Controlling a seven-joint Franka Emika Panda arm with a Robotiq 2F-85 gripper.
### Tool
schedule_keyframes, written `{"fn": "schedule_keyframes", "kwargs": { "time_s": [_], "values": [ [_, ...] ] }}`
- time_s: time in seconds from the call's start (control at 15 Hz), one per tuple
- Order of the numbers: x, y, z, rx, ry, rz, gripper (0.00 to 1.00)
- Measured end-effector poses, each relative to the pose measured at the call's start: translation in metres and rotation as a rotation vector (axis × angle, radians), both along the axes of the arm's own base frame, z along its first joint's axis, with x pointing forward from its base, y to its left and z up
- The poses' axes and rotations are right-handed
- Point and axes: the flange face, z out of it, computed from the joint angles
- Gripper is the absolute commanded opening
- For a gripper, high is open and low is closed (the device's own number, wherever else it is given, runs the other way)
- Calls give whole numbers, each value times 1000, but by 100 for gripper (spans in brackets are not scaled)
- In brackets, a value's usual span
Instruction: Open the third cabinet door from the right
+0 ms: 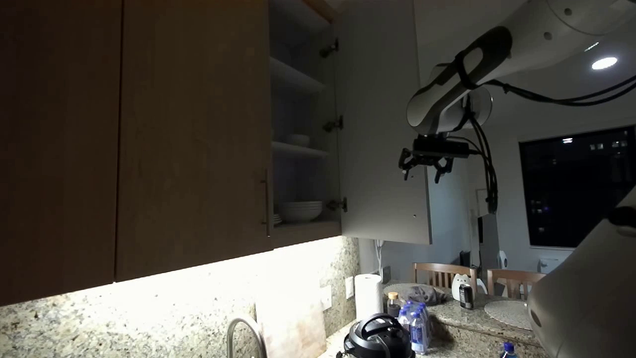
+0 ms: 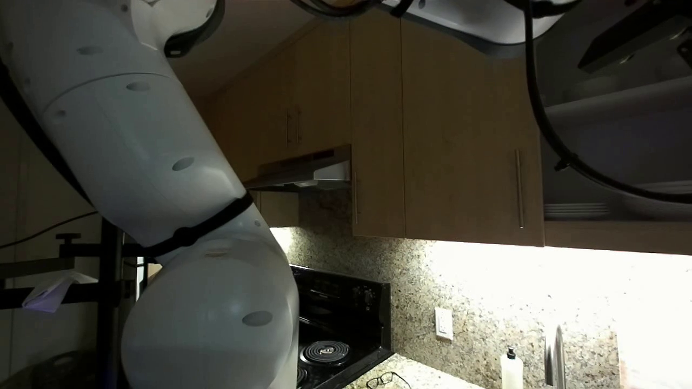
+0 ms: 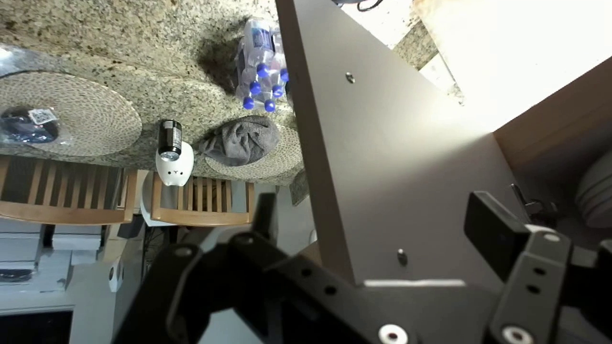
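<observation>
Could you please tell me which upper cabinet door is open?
The rightmost door, swung outward, exposing bowls inside; the wide door and the narrow door further left are shut.

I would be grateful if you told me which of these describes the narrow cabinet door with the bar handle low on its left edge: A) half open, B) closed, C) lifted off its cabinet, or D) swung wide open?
B: in an exterior view the narrow door lies flush with the wider door beside it, their lower edges running on in one line.
</observation>
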Motion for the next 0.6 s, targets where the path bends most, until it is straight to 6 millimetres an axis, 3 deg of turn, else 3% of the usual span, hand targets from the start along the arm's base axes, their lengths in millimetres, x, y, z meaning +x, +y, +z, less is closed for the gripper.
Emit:
{"fn": "schedule_keyframes", "kwargs": {
  "time_s": [0.33, 0.6],
  "values": [
    [-10, -3, 4, 8, 6, -1, 100],
    [-27, 9, -3, 74, 124, 122, 100]
  ]
}}
